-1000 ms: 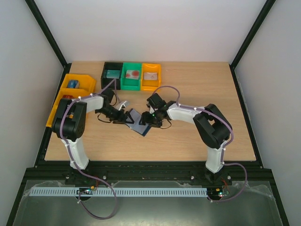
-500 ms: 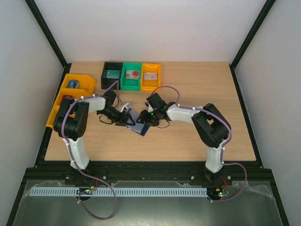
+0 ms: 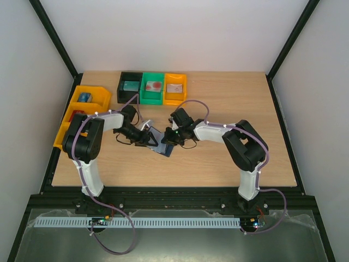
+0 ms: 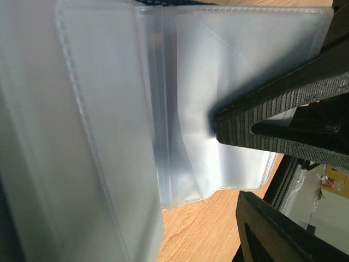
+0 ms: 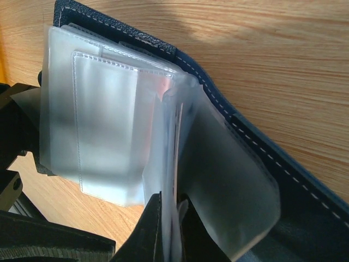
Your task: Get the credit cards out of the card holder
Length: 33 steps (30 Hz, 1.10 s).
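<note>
The right tool [image 5: 170, 229] was closed tight. Its two fingers were pinched on the free edge of the clear sleeves [image 5: 109, 125], which fanned up out of the card holder [image 5: 262, 158]. The holder lay open on the counter [image 3: 229, 103], navy cover down, mid-way between the two arms. Its left half was toward the left arm and its right half was under the right wrist.

A reddish tint showed inside the sleeves. It might have been one of the credit cards [image 5: 163, 87], but the plastic was too cloudy to say whether the pinched leaf held a card.

The left tool [image 3: 147, 137] sat just beside the holder's left half with its fingers apart. One ribbed finger [image 4: 272, 123] lay against a sleeve, and nothing was visibly clamped between the two.

The coming move seemed to turn on this: the sleeves stood directly in front of the right tool, their long edges running away from it, so that arm was the nearer one to draw a card out while the left steadied the holder.

Farther back, coloured bins [image 3: 152, 87] lined the counter's far edge.
</note>
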Motion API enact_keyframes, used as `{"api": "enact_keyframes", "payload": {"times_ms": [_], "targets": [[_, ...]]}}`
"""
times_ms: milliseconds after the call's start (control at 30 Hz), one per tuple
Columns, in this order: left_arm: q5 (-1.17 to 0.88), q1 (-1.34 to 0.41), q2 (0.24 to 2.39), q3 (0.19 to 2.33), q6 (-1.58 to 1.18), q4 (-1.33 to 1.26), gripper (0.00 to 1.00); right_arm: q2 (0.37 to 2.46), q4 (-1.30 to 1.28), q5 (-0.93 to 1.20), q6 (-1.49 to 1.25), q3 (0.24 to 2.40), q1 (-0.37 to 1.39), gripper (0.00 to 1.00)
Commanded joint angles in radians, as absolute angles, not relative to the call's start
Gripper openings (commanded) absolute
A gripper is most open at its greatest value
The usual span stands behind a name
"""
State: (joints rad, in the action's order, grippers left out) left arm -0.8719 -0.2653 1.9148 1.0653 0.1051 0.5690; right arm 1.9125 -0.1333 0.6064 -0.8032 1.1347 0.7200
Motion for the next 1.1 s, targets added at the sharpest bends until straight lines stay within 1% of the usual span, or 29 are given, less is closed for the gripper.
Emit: {"api": "enact_keyframes", "payload": {"times_ms": [0, 233, 300, 367, 433, 500, 533, 567, 633, 733, 833, 867, 967, 1067], "targets": [[-0.882, -0.276, 1.902, 1.047, 0.133, 0.579, 0.64, 1.865, -0.121, 0.621, -0.765, 1.128, 0.725, 0.02], [-0.913, -0.277, 1.923, 1.043, 0.166, 0.603, 0.65, 1.841, -0.097, 0.654, -0.73, 1.093, 0.724, 0.02], [-0.941, -0.276, 1.927, 1.049, 0.172, 0.613, 0.62, 1.84, -0.092, 0.663, -0.719, 1.09, 0.725, 0.02], [-0.961, -0.277, 1.927, 1.055, 0.187, 0.628, 0.57, 1.837, -0.092, 0.664, -0.706, 1.094, 0.725, 0.02], [-0.968, -0.275, 1.923, 1.055, 0.193, 0.63, 0.39, 1.836, -0.098, 0.67, -0.69, 1.105, 0.725, 0.02], [-0.974, -0.273, 1.921, 1.054, 0.197, 0.633, 0.15, 1.837, -0.119, 0.671, -0.665, 1.123, 0.725, 0.02], [-0.978, -0.271, 1.921, 1.054, 0.2, 0.638, 0.05, 1.834, -0.129, 0.668, -0.653, 1.128, 0.723, 0.02], [-0.982, -0.268, 1.922, 1.056, 0.204, 0.641, 0.03, 1.83, -0.134, 0.665, -0.644, 1.129, 0.721, 0.02], [-0.985, -0.26, 1.921, 1.062, 0.214, 0.651, 0.02, 1.815, -0.137, 0.662, -0.64, 1.128, 0.714, 0.02], [-0.961, -0.252, 1.908, 1.069, 0.223, 0.659, 0.02, 1.777, -0.177, 0.636, -0.59, 1.133, 0.689, 0.19], [-0.888, -0.25, 1.858, 1.077, 0.243, 0.668, 0.02, 1.718, -0.231, 0.598, -0.547, 1.141, 0.657, 0.36], [-0.866, -0.25, 1.836, 1.084, 0.254, 0.673, 0.02, 1.695, -0.249, 0.584, -0.529, 1.143, 0.648, 0.41], [-0.781, -0.25, 1.74, 1.121, 0.292, 0.698, 0.02, 1.622, -0.3, 0.545, -0.469, 1.157, 0.626, 0.47], [-0.715, -0.25, 1.647, 1.22, 0.357, 0.779, 0.02, 1.522, -0.338, 0.504, -0.381, 1.185, 0.612, 0.54]]}}
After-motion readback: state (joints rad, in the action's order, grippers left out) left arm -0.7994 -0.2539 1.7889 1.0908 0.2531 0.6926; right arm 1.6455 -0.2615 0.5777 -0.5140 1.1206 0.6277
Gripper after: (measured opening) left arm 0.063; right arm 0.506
